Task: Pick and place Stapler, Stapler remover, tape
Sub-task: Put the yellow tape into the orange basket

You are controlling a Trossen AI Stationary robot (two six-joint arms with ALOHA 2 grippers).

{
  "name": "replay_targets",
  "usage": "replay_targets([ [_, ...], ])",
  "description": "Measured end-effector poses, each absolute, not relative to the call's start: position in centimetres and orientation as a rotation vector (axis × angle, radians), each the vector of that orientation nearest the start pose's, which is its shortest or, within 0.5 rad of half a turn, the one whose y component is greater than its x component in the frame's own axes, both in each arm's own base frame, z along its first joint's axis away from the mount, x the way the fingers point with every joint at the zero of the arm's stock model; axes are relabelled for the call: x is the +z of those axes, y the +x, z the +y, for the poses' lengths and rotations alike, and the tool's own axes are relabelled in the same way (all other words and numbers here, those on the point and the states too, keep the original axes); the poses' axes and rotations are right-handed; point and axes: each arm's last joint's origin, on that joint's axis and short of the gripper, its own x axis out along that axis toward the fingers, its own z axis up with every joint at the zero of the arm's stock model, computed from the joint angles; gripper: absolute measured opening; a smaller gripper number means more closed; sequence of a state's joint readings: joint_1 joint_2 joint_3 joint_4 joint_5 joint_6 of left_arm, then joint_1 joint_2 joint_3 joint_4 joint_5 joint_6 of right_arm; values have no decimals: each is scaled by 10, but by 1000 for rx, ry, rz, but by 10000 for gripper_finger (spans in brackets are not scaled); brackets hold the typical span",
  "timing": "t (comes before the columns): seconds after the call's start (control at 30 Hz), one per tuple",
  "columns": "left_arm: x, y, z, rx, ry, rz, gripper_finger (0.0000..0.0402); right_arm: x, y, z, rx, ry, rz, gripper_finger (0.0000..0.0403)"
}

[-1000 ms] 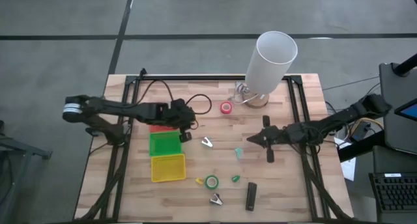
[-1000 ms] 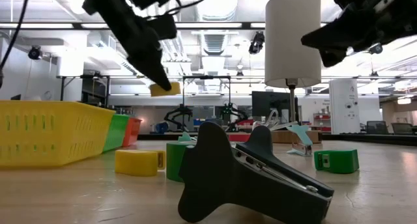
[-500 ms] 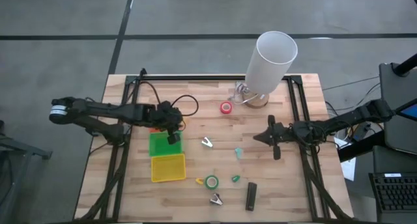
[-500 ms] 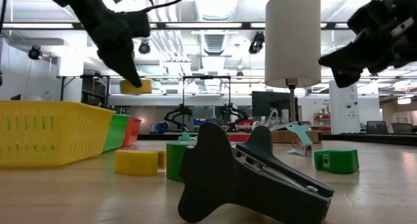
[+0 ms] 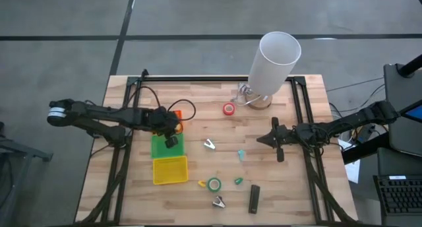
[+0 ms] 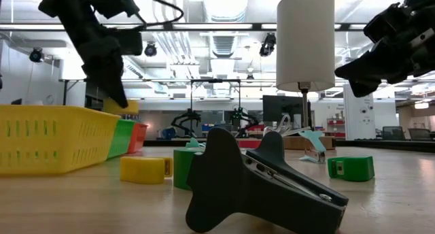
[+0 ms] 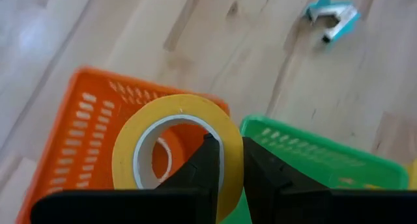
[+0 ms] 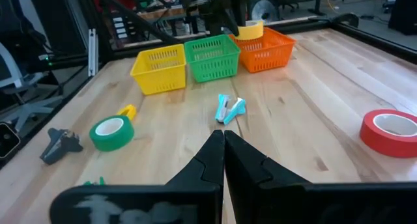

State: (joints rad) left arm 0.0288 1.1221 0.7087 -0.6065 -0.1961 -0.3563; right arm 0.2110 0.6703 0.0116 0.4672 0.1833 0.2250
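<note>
My left gripper hovers over the orange tray and the green tray, shut on a yellow tape roll. That roll also shows in the low view and the right wrist view. My right gripper is shut, empty, and raised right of the table's middle. A red tape roll and a green tape roll lie flat on the wood. The black stapler lies near the near edge. A teal staple remover lies mid-table. My left gripper pinches the yellow roll's wall, one finger inside the ring and one outside. The fingers come from above, pointing down. The roll is lifted clear and hangs level over the orange tray, beside the green tray's rim.
A yellow tray sits nearer than the green one. A white-shaded lamp stands at the far edge. Silver and dark grey claw-shaped removers lie at mid-table and near the near edge. Small yellow and green bits lie beside the green tape.
My left gripper has carried the yellow roll toward the table's left and then down, from over bare wood to above the orange tray, staying shut on it. My right gripper drew back a little toward the table's right edge, then held still.
</note>
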Motion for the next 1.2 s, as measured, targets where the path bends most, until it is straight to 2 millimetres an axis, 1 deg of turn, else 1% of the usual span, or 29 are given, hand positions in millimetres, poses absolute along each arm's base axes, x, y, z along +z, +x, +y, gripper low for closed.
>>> replay_targets([
  [0.13, 213, 203, 12, 394, -235, 976, 50, 147, 136, 24, 6, 187, 191, 8],
  [0.3, 214, 203, 14, 435, -170, 967, 50, 147, 136, 24, 6, 187, 190, 8],
  [0.43, 212, 202, 14, 450, -184, 969, 50, 147, 136, 24, 6, 188, 190, 8],
  [0.6, 200, 197, 19, 484, -173, 997, 50, 147, 136, 24, 6, 187, 190, 8],
  [0.77, 188, 195, 26, 481, -228, 970, 51, 147, 136, 24, 4, 187, 191, 8],
  [0.9, 184, 197, 29, 482, -220, 926, 52, 147, 136, 24, 4, 187, 190, 8],
  [1.2, 177, 192, 31, 500, -216, 949, 57, 147, 136, 24, 4, 187, 190, 8],
])
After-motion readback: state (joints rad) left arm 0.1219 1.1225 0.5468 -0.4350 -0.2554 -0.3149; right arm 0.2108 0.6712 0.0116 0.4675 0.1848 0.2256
